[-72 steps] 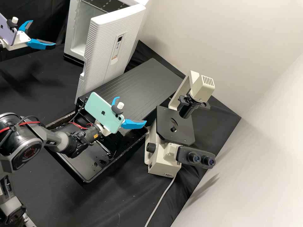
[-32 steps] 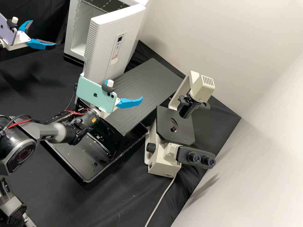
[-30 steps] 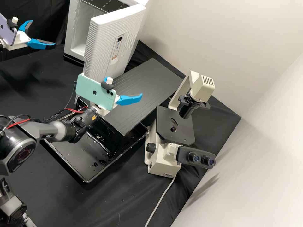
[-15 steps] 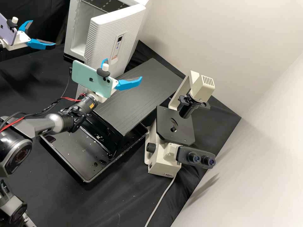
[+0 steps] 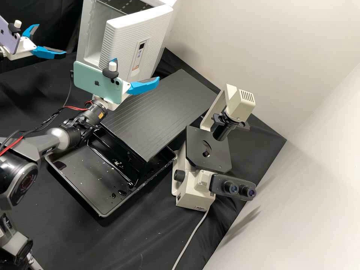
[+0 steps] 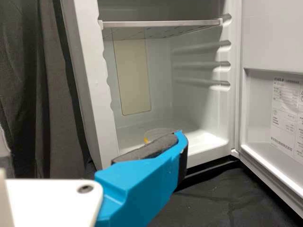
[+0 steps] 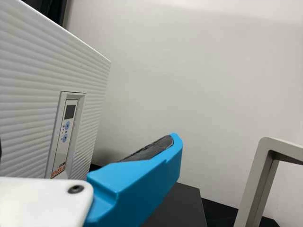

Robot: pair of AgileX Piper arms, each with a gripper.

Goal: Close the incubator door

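Observation:
The white incubator [image 5: 90, 33] stands at the back with its ribbed door [image 5: 150, 41] partly open. My left gripper [image 5: 51, 39] is open and empty at the far left, before the incubator's open side. In the left wrist view that gripper [image 6: 147, 182] faces the incubator's interior [image 6: 189, 104], beside the door's inner face [image 6: 272, 33]. Standing open, my right gripper [image 5: 137, 68] is at the lower part of the door's outside; whether it touches the door is hard to tell. In the right wrist view, the right gripper [image 7: 135, 184] shows one finger, with the door panel [image 7: 28, 109] beside it.
A black sloping board [image 5: 165, 108] and a black tray [image 5: 90, 183] lie in front of the door, below my right gripper. The beige microscope [image 5: 195, 187] stands to the right, with a pale cable [image 5: 193, 232] running forward. A pale wall [image 5: 262, 48] rises behind.
My right gripper has moved back and left, from above the tray and board to the door. The door has swung slightly toward the incubator body. The left gripper has not moved.

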